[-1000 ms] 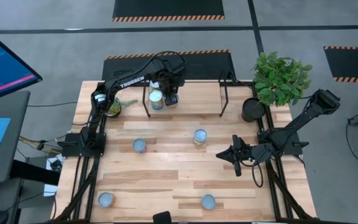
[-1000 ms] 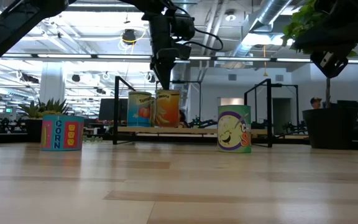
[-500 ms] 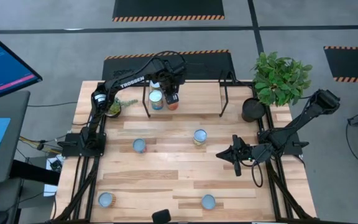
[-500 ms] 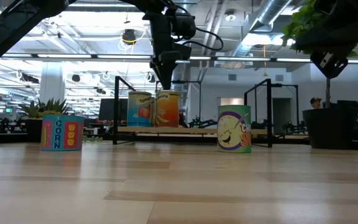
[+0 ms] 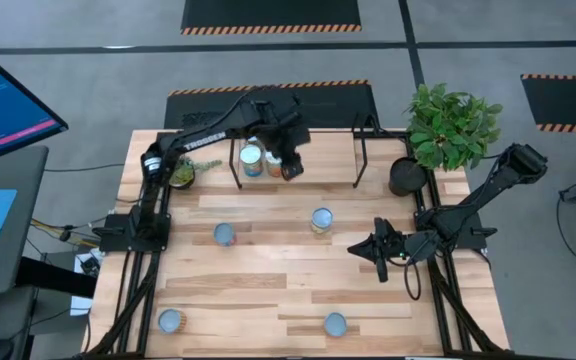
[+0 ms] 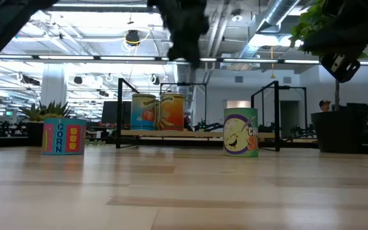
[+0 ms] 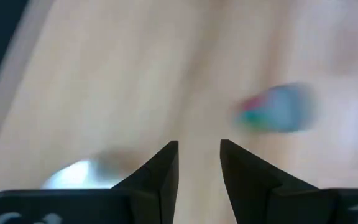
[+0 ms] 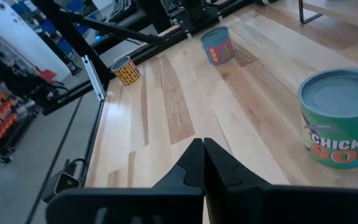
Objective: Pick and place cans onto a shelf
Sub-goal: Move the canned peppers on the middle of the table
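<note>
Three cans (image 5: 251, 158) (image 5: 273, 161) stand upright at the left end of the shelf (image 5: 318, 152), two side by side in front and one behind; the low view shows the front two as the cans (image 6: 144, 112) (image 6: 172, 112) on the shelf board (image 6: 203, 133). My left gripper (image 5: 290, 166) hovers just right of them and higher, open, with nothing between its fingers (image 7: 164, 167). Several more cans stand on the table, among them a green one (image 5: 321, 220) and a blue one (image 5: 225, 234). My right gripper (image 5: 378, 250) waits shut at the table's right side.
Two further cans (image 5: 171, 320) (image 5: 335, 324) stand near the front edge. A dark plant pot (image 5: 405, 177) with a bushy plant stands at the far right corner, and a small plant (image 5: 183, 172) at the far left. The shelf's right half is bare.
My left gripper has come away from the orange can on the shelf, rising and swinging toward the table's right edge while tipping. The can stays upright on the shelf beside another one.
</note>
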Tool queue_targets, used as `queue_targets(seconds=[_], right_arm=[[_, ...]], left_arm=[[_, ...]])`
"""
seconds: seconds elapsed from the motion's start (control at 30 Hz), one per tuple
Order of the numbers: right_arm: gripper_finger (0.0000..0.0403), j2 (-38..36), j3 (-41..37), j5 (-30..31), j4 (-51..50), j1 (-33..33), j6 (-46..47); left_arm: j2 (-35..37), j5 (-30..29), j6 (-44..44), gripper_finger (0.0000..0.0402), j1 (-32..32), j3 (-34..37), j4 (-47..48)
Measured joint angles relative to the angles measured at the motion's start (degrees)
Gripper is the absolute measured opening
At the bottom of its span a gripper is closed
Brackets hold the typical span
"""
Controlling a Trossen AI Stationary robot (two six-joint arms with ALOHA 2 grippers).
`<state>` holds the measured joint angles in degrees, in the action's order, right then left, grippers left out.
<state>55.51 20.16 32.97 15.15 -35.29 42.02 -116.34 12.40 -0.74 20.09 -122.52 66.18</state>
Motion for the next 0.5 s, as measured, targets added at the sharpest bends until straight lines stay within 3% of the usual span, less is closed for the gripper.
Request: queue_targets(seconds=[0.13, 0.27, 0.4, 0.5], right_arm=[[0.0013, 0.00, 0.00, 0.00, 0.14, 0.00, 3.28], [0.0013, 0.00, 0.00, 0.01, 0.14, 0.00, 5.94], [0.0013, 0.00, 0.00, 0.02, 0.22, 0.00, 6.05], [0.0013, 0.00, 0.00, 0.02, 0.14, 0.01, 6.00]], left_arm=[[2.52, 3.72, -1.29, 0.0106, -5.34, -0.02, -0.06], [3.06, 3.60, -4.43, 0.0106, -11.61, -0.05, 10.53], [2.82, 0.22, -5.20, 0.0106, -18.21, 1.88, 23.38], [2.83, -1.51, -3.83, 0.0106, -22.78, 6.16, 23.09]])
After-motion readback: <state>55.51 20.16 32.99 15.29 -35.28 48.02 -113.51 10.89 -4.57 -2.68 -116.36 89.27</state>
